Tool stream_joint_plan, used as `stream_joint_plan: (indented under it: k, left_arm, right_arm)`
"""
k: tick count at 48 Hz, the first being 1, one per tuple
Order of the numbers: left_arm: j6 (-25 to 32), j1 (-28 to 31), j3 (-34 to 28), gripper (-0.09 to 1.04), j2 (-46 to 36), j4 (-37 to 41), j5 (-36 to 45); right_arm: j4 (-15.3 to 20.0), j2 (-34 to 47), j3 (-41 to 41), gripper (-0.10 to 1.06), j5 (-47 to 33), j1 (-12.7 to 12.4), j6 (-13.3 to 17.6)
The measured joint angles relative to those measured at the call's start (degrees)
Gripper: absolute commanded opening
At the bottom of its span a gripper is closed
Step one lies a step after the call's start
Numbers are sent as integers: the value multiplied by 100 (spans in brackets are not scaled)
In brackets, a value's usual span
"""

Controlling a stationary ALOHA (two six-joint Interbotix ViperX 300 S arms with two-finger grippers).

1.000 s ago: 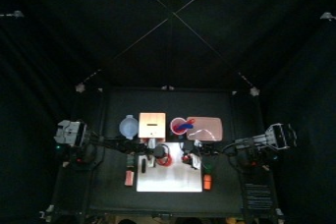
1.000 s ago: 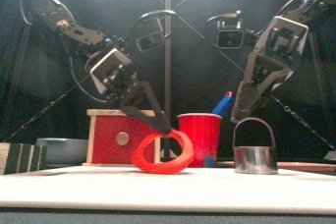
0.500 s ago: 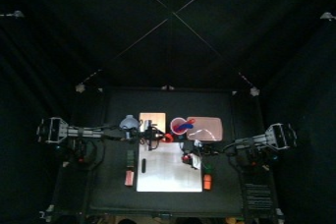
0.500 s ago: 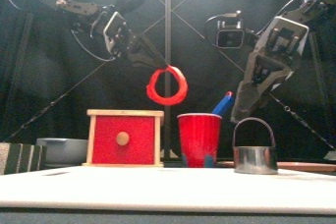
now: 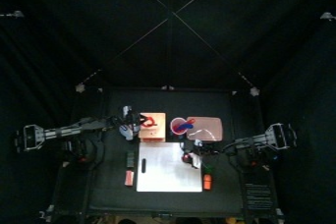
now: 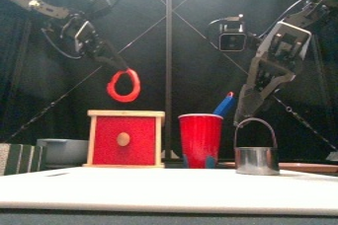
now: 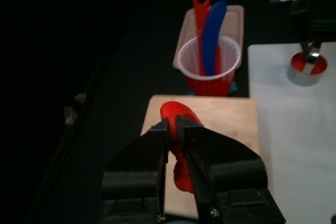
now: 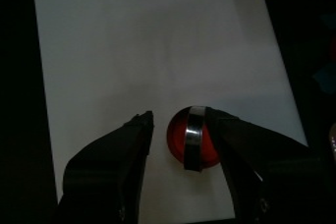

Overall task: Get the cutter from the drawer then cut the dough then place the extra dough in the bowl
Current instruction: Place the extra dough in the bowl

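**Item: dough ring** [image 6: 123, 99]. Red, smooth, a flat band pulled into a slightly long oval with an open middle. It hangs upright in the air, directly above the wooden box [image 6: 126, 138] and well clear of its pale top.

**Left gripper** [image 6: 117, 67]. Above the box, clenched on the ring's upper edge. The ring dangles below the jaws.

**Item: cutter** [image 6: 256, 160]. Round metal wall with a flat strap handle arching over it. It stands upright on the white board [image 8: 118, 41], to the right of the box and nearer the table's front. A red dough disc [image 8: 178, 141] fills its inside, and the handle crosses over it.

**Right gripper** [image 8: 182, 118]. Hovers above the cutter with its jaws spread wide, one to each side, gripping nothing.

**Item: bowl** [image 6: 59, 151]. Blue-grey and low, on the table just left of the box. Its inside cannot be seen.

**Box detail.** Red drawer front with a round knob, facing the table's front.

**Red cup** [image 6: 201, 142]. Upright, just right of the box, between it and the cutter. It holds a blue knife [image 7: 214, 27] and a red knife [image 7: 199, 7].
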Motion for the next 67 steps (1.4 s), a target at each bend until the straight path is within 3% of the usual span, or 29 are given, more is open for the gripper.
stream_joint_plan:
  k: [8,19,29,46,59,67]
  left_arm:
    - [0,343,562,57,-817,-237,70]
    - [0,378,1134,57,-1459,-589,255]
    - [-9,378,1494,57,-1485,-967,343]
    - [-9,554,1802,58,-1389,-1020,316]
    - [-9,712,1811,62,-976,-712,167]
    - [0,712,1811,76,-844,-677,-70]
  right_arm:
    - [-79,0,0,83,0,0,-9]
    - [-369,-44,-62,83,-237,-9,-18]
    - [-765,-141,-176,83,-791,-18,-18]
    - [-1125,-176,-334,83,-1802,-123,-53]
    - [-1151,-176,-334,83,-1951,-123,-9]
    - [-1063,-176,-316,83,-1960,-123,-9]
